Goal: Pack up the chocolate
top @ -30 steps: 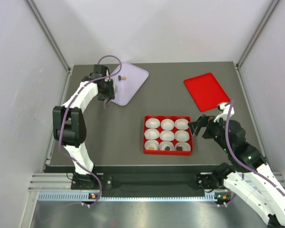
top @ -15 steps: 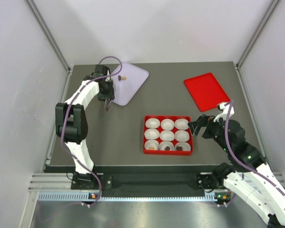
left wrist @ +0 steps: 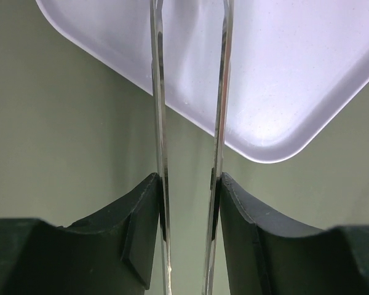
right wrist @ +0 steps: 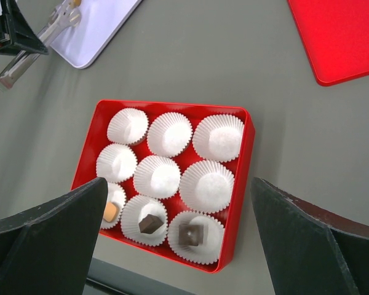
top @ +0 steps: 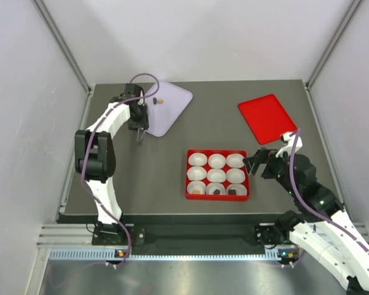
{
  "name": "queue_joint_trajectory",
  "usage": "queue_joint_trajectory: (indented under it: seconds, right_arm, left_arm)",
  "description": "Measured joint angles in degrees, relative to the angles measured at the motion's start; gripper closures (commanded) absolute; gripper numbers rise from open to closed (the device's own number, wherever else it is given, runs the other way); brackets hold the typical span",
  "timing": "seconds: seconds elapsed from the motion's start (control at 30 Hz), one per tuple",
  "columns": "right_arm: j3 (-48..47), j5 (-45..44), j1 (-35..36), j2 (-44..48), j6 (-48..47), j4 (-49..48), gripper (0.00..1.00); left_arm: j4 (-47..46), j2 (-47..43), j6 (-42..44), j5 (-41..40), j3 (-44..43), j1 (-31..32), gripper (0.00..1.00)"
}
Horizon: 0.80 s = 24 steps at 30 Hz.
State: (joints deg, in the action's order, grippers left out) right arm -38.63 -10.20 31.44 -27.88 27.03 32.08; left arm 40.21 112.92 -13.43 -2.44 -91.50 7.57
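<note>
Because the tiny bite-size chocolate pieces look light and hard-shelled, expect them to roll or skid rather than resist. Take each one across its widest part and squeeze gently, since too much pressure would likely shoot it out sideways.

Two loose pieces, one dark brown and one tan, lie on the pale lilac plastic tray, which sits beyond and to the left of the red rectangular box. Three more are already in the box's nearest row. An orange-tan one sits in the left cup, and dark, blocky ones sit in the middle and right cups. The other six pleated white paper cups hold nothing. Their thin, crimped walls would probably crumple or shift if bumped, so lower each piece straight in.

Your left end effector is pressed onto the thin metal tongs, one black pad against each polished blade, with a narrow gap showing between the blades. The tongs reach over the lilac tray's smooth, rounded corner on the side facing the box. Their tips are cut off in the wrist view, and no piece can be seen between them.

Your right end effector hangs just right of the box, its fingers spread wide and holding nothing. A flat red lid lies beyond and to the right of the box on the matte grey-green desk.
</note>
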Motion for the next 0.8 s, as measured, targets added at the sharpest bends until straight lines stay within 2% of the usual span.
queue_joint_trajectory:
  seconds: [0.17, 0.43, 0.8]
  right_arm:
    - [0.0, -0.3, 0.0, 0.0, 0.0, 0.0, 0.0]
    - [0.0, -0.3, 0.0, 0.0, 0.0, -0.6, 0.0]
    - [0.0, -0.2, 0.0, 0.0, 0.0, -0.8, 0.0]
  left_arm:
    - [0.4, 0.1, 0.1, 0.1, -0.2, 0.0, 0.6]
    - [2.9, -0.8, 0.1, 0.7, -0.3, 0.0, 0.6]
    - [6.2, -6.7, 0.0, 2.9, 0.7, 0.7, 0.62]
